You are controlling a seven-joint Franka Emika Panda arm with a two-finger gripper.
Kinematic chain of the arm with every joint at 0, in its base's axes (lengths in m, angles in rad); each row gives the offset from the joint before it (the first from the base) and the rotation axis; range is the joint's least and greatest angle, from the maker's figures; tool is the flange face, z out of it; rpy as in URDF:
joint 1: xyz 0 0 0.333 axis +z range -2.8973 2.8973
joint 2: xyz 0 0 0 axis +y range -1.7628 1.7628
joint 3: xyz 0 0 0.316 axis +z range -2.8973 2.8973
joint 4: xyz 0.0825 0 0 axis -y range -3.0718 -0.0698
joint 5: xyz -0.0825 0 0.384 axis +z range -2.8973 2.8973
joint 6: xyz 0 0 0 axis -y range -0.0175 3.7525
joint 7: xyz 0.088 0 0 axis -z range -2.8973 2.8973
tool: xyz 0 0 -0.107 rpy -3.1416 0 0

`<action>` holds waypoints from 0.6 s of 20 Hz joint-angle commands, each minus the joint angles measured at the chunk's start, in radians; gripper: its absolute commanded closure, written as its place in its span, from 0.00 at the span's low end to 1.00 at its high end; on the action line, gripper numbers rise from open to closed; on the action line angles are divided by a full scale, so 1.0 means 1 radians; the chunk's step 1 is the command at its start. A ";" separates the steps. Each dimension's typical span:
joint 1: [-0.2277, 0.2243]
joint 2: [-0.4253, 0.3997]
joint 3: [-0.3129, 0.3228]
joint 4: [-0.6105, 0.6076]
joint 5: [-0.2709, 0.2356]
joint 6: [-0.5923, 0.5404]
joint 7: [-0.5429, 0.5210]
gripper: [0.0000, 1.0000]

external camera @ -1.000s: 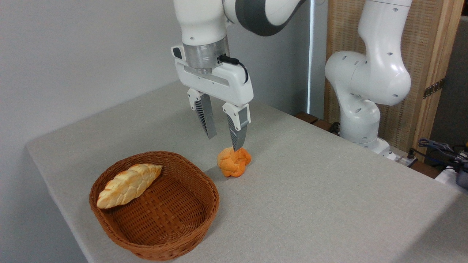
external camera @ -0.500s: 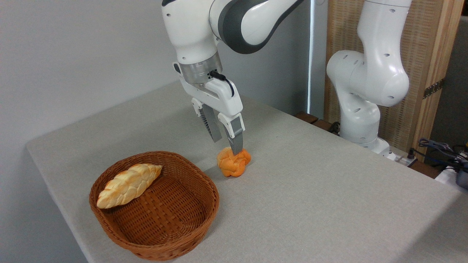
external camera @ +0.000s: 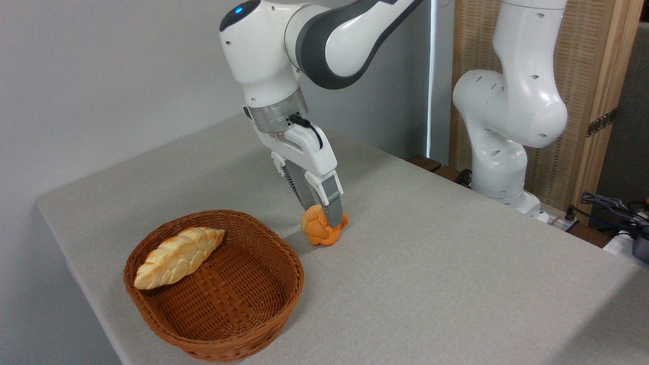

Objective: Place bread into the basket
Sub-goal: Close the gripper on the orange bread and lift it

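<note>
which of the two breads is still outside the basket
The small round orange knotted bun, on the table under the gripper. The longer pale braided loaf lies inside the basket.

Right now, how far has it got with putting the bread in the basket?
Early stage. A pale braided loaf already lies in the basket. The gripper is down around the orange bun, which sits on the table. Gripping, lifting and dropping it in remain.

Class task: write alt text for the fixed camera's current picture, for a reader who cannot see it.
A white robot arm's gripper reaches down onto a small orange knotted bun on a grey table. Left of it, a wicker basket holds a pale braided loaf.
</note>
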 commanded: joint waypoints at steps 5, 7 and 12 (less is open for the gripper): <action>-0.004 0.009 0.006 -0.004 0.012 0.007 0.020 0.67; -0.003 0.009 0.006 -0.002 0.012 0.007 0.020 0.67; -0.003 0.009 0.007 -0.001 0.012 0.007 0.020 0.66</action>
